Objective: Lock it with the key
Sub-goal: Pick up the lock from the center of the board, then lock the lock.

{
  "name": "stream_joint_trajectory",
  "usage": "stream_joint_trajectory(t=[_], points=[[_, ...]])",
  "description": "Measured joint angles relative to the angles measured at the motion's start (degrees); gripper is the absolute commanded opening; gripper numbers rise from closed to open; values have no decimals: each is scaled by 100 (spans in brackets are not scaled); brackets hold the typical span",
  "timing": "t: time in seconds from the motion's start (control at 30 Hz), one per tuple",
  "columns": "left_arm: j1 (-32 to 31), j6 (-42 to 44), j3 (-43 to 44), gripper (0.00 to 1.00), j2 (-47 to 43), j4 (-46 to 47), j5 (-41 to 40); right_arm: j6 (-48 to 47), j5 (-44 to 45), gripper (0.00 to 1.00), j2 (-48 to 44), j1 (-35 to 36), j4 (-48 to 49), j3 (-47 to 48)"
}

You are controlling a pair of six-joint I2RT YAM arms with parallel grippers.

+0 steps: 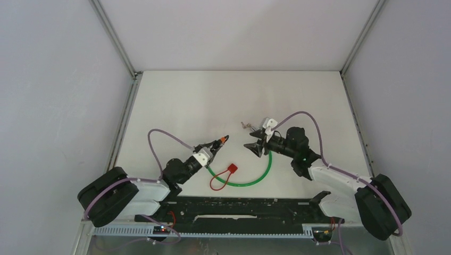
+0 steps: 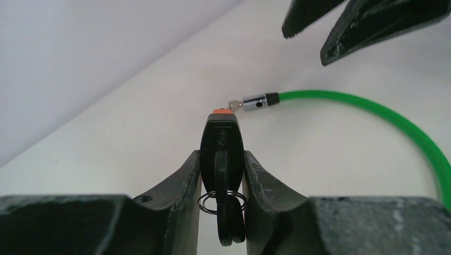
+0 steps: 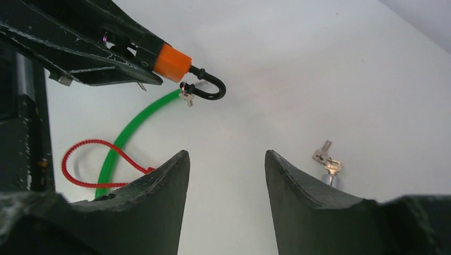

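My left gripper point(image 1: 223, 139) point(image 2: 222, 154) is shut on the black end of an orange padlock's body; from a black key head point(image 2: 222, 146) there, a ring with a second black key hangs. The key sits in the back of the padlock point(image 3: 172, 61) point(image 1: 225, 138), held above the table. The padlock's black shackle point(image 3: 208, 89) stands open like a hook, and the silver end point(image 2: 258, 101) of the green cable point(image 1: 260, 175) point(image 2: 393, 118) lies on the table below it. My right gripper point(image 1: 254, 149) point(image 3: 226, 154) is open and empty, just right of the padlock. Its fingers point(image 2: 367, 26) show in the left wrist view.
A red tag with a thin red loop point(image 1: 226, 175) point(image 3: 90, 162) lies inside the cable's curve. Small silver keys point(image 1: 244, 126) point(image 3: 325, 155) stick out of a silver cylinder point(image 3: 331, 179) behind the right gripper. White walls close in the table on three sides.
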Motion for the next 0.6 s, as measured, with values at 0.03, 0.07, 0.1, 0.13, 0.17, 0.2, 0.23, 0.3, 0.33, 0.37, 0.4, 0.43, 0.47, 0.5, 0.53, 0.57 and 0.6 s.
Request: stream_joint_trajectory(t=[0.03, 0.07, 0.1, 0.13, 0.17, 0.2, 0.23, 0.3, 0.33, 0.37, 0.4, 0.43, 0.47, 0.5, 0.53, 0.57, 0.6], points=[[4, -98, -31, 0, 59, 197, -39, 225, -164, 58, 83, -118, 293, -76], [11, -188, -55, 0, 105, 407, -42, 448, -317, 59, 192, -216, 656, -162], [13, -267, -66, 0, 122, 538, -15, 640, -424, 59, 306, -291, 1027, -249], [13, -328, -74, 0, 129, 671, 42, 885, -535, 60, 457, -363, 1517, -378], [13, -378, -74, 0, 131, 765, 118, 1123, -638, 60, 614, -431, 2031, -525], [13, -433, -74, 0, 131, 866, 238, 1370, -756, 60, 789, -498, 2570, -688], [13, -476, -74, 0, 131, 955, 389, 1620, -881, 60, 984, -573, 3106, -837], [13, -542, -74, 0, 131, 1060, 688, 1978, -1165, 59, 1344, -675, 3810, -970], [13, -562, -74, 0, 131, 1086, 868, 2157, -1335, 58, 1528, -717, 4111, -964], [13, -573, -74, 0, 138, 1097, 1043, 2317, -1508, 57, 1685, -750, 4365, -931], [13, -570, -74, 0, 146, 1104, 1189, 2457, -1668, 57, 1794, -774, 4553, -892], [13, -557, -74, 0, 155, 1104, 1366, 2577, -1851, 57, 1875, -798, 4719, -846], [11, -551, -74, 0, 168, 1106, 1541, 2669, -2004, 56, 1917, -817, 4848, -802], [11, -546, -74, 0, 177, 1106, 1661, 2739, -2122, 57, 1926, -835, 4940, -780], [9, -535, -74, 0, 181, 1106, 1812, 2778, -2264, 56, 1923, -850, 5053, -769], [7, -518, -74, 0, 184, 1108, 1941, 2791, -2409, 56, 1921, -868, 5165, -769], [7, -507, -74, 0, 186, 1108, 2028, 2791, -2503, 56, 1921, -874, 5217, -769]])
